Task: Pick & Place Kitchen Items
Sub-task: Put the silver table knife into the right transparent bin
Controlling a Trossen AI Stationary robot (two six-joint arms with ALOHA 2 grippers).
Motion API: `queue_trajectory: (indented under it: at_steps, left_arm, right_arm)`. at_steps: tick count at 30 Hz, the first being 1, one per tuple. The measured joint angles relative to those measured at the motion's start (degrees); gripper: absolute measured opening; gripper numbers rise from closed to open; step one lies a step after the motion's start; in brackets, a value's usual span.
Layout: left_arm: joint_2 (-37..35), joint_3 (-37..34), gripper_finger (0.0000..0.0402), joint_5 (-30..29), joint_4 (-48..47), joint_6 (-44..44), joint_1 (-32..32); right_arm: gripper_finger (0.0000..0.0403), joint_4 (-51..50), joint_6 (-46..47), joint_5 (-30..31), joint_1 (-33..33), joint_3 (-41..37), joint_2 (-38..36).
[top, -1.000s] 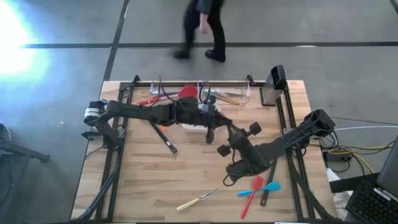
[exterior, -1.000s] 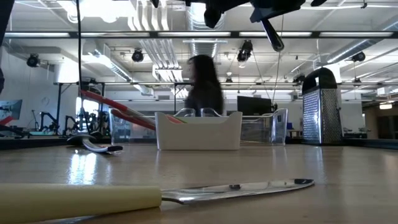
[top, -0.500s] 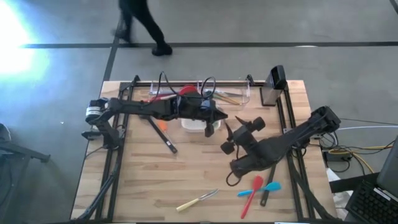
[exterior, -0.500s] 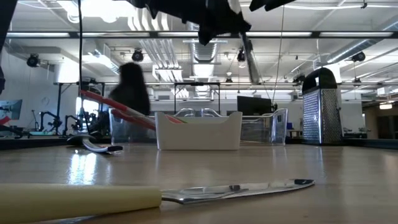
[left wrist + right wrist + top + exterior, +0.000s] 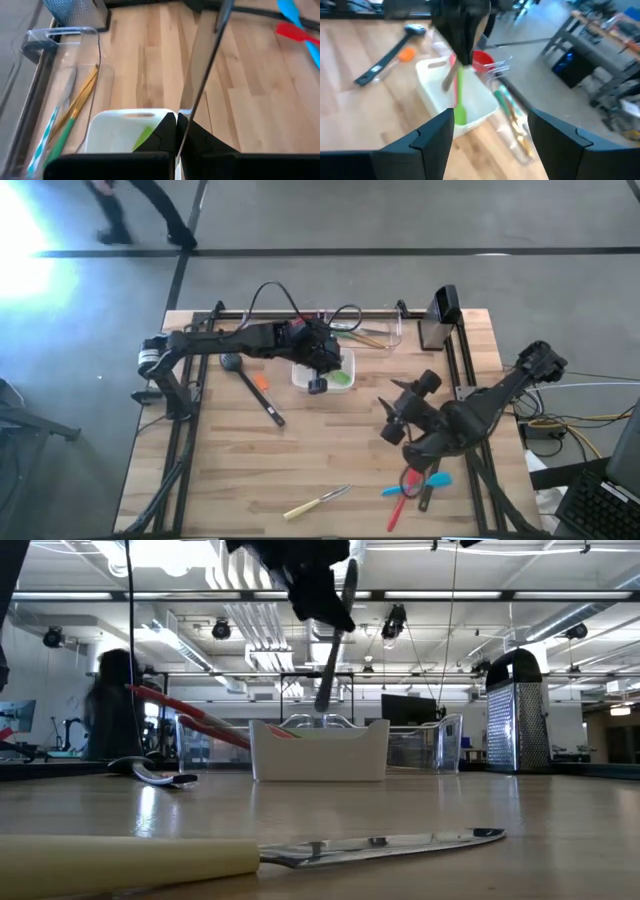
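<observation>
Robotics lab, exposed ceiling ducts (image 5: 270, 630), concrete floor (image 5: 400, 220); workbenches (image 5: 600, 30)

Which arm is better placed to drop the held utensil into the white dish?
Left. Its end effector hangs right over the white dish, shut on a slim utensil pointing down into it. The right end effector is open, off beside the dish.

The left pincer (image 5: 318, 376) hangs over the dish (image 5: 300, 376), which sits on the surface (image 5: 320, 460) directly beneath it. A utensil (image 5: 334, 640) held in that pincer points down toward the dish. The clear bins (image 5: 375, 332) lie just beyond the pincer, the ladle (image 5: 250, 388) off to its left. The right pincer (image 5: 392, 423) hovers nearer the front right, with two spatulas (image 5: 420, 477) and the knife (image 5: 318, 501) in front of it.
</observation>
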Motion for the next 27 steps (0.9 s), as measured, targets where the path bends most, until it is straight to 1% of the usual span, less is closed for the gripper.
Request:
queue_trajectory:
  at_steps: [4,6,9,13,17,19,21,22,24,27]
  left_arm:
    - [0.01,7.40,0.0006,0.03,-9.67,2.49,0.32]
    - [0.00,10.87,0.0006,0.93,-12.57,2.87,0.91]
    - [0.02,15.72,0.0006,4.87,-18.65,3.15,2.37]
    - [0.01,20.58,0.0006,8.98,-24.80,2.19,4.15]
    - [1.33,23.73,0.0006,9.35,-31.87,2.33,4.52]
    - [2.32,24.24,0.0006,9.49,-34.74,2.84,4.24]
    - [3.61,24.24,0.0006,9.52,-35.47,3.53,3.13]
    - [4.11,24.24,0.0006,9.58,-35.63,4.13,2.48]
    - [5.32,24.24,0.0006,9.83,-35.80,5.85,0.96]
    - [6.79,24.24,0.0006,9.84,-35.77,8.30,-1.09]
  right_arm:
    - [0.0234,6.21,1.30,0.04,1.82,-5.93,-3.48]
    - [0.0232,12.62,-0.29,0.22,2.06,-9.88,-4.91]
    - [0.0231,24.65,-5.22,0.31,2.01,-16.71,-7.11]
    - [0.0231,44.30,-15.83,0.81,1.69,-25.93,-10.29]
    - [0.0231,69.82,-32.34,0.87,0.80,-34.63,-13.31]
    - [0.0231,83.75,-41.39,-3.54,-0.62,-38.77,-14.51]
    - [0.0231,96.72,-48.27,-11.00,-3.09,-42.29,-14.92]
    - [0.0231,101.52,-50.50,-14.49,-4.52,-43.54,-14.92]
    - [0.0231,105.97,-52.83,-18.81,-7.21,-45.02,-14.94]
    - [0.0231,106.36,-53.10,-24.25,-11.62,-45.06,-14.94]
